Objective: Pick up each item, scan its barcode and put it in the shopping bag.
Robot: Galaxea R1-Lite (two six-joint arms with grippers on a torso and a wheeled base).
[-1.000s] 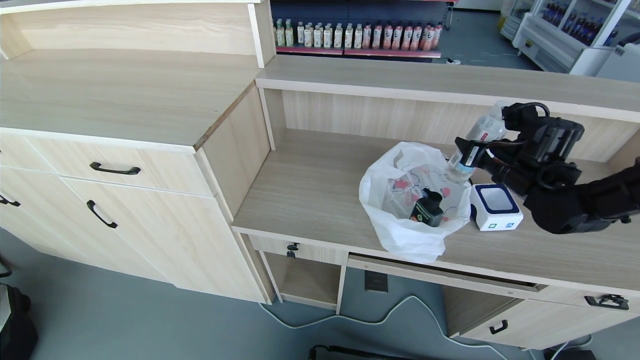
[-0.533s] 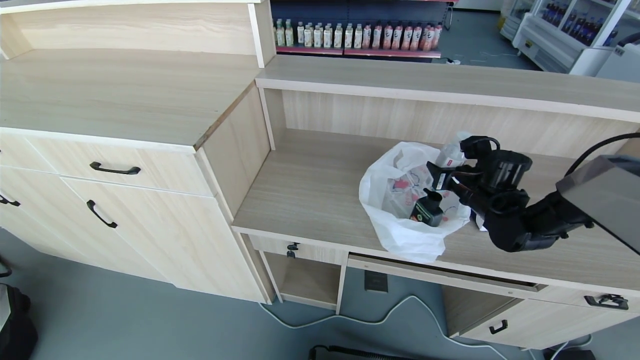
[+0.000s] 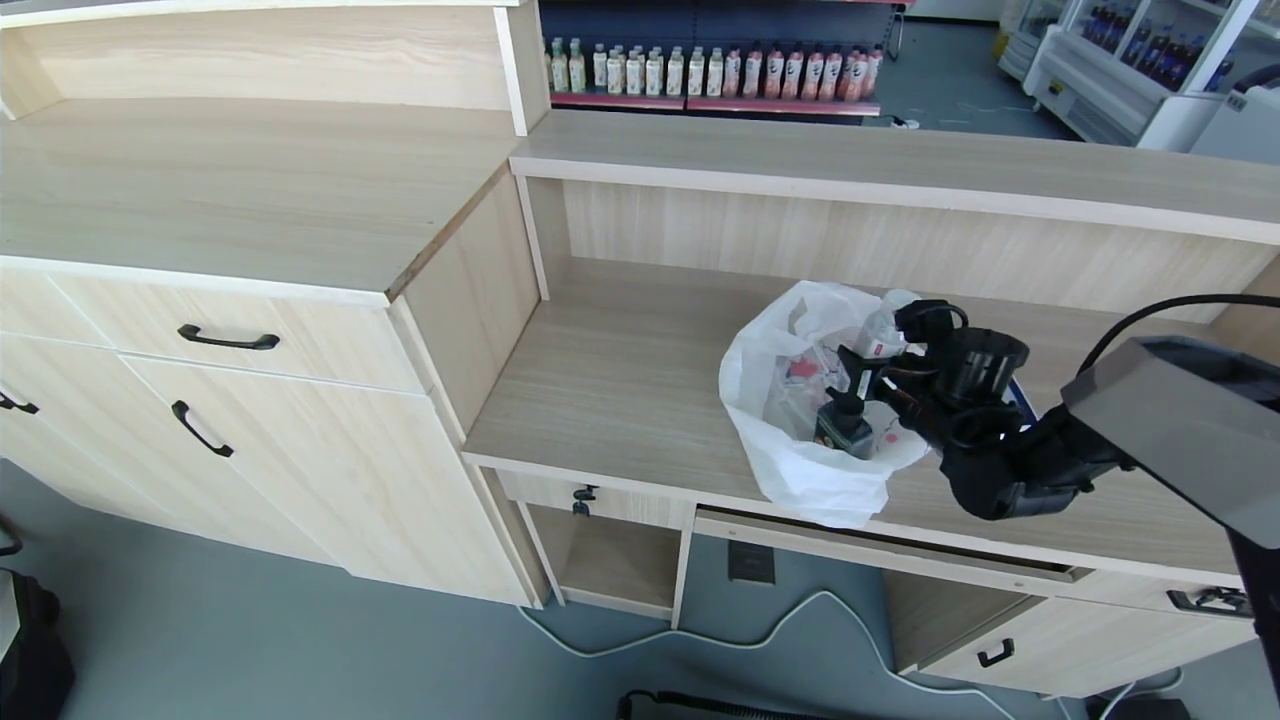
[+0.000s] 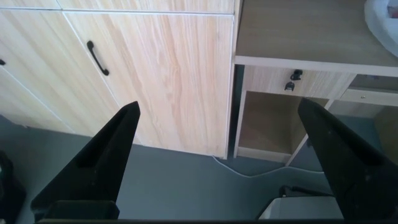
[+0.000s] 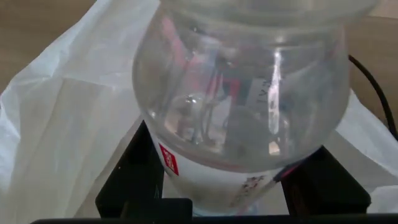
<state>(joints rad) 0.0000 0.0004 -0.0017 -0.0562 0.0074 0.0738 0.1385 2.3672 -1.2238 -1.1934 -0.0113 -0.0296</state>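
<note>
My right gripper (image 3: pixel 868 362) is shut on a clear plastic water bottle (image 3: pixel 882 335) and holds it tilted over the mouth of the white shopping bag (image 3: pixel 800 470) on the counter. In the right wrist view the bottle (image 5: pixel 249 106) sits between the black fingers (image 5: pixel 140 177), with the bag (image 5: pixel 68 130) right below. A dark pump bottle (image 3: pixel 845 425) stands inside the bag. The right arm hides most of the scanner; a blue-white corner (image 3: pixel 1016 393) shows behind it. My left gripper (image 4: pixel 217 162) is open and empty, raised well above the height of the counter.
The bag rests on a recessed wooden counter (image 3: pixel 620 380) with a back wall and a shelf (image 3: pixel 900 160) above it. A taller cabinet (image 3: pixel 250 200) with drawer handles stands to the left. A cable (image 3: pixel 700 630) lies on the floor under the counter.
My right arm has carried the water bottle left and down, from above the scanner to the mouth of the bag. The arm now covers the scanner.
</note>
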